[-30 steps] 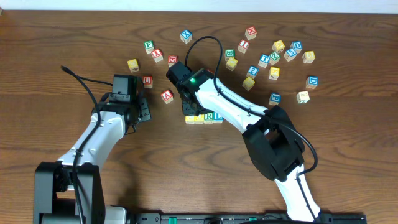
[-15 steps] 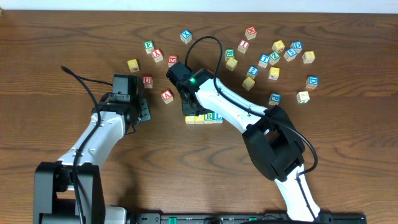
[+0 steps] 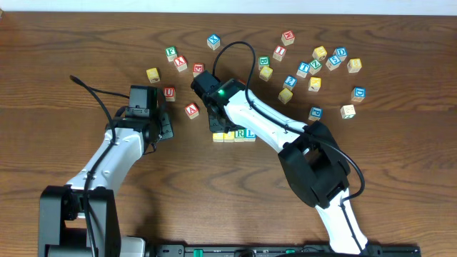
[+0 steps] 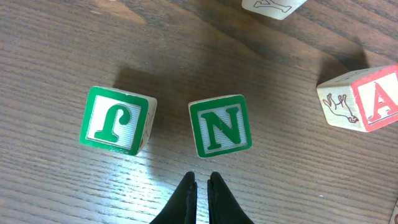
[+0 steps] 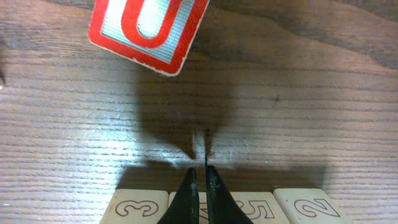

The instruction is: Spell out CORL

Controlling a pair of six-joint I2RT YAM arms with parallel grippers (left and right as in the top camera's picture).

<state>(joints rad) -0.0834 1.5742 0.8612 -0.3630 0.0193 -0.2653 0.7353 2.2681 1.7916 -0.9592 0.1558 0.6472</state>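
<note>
Well, the word looks laid out: the four cubes (image 3: 234,135) sit side by side in one line near the middle of the table (image 3: 400,178). Two are yellow-topped (image 3: 223,136), then come the green R (image 3: 240,133) and the blue L (image 3: 250,133), each touching its neighbour. I can't read the letters on the yellow pair from where I stand, because the arm hangs over them.

The right hand (image 3: 218,126) is pinched fully shut with nothing in it. Its tips are down right at the yellow end of the row, and its own camera shows them over the numbered side faces of those cubes.

That closeness is the worry. If the hand pulls away sideways or drags low instead of lifting straight up, it could nudge a yellow cube, twisting it or opening a gap, and the push would pass down the touching row to the R and L. A cube tipped onto another face would spoil the word.

The red U cube (image 5: 146,26) lies just beyond the tips, so a forward sweep could knock it too.

The left hand (image 4: 200,194) is also closed and empty (parked well apart from the row). It points at a green N cube (image 4: 221,126) beside a green J cube (image 4: 117,120), and I judge it little threat unless it reaches in.
</note>
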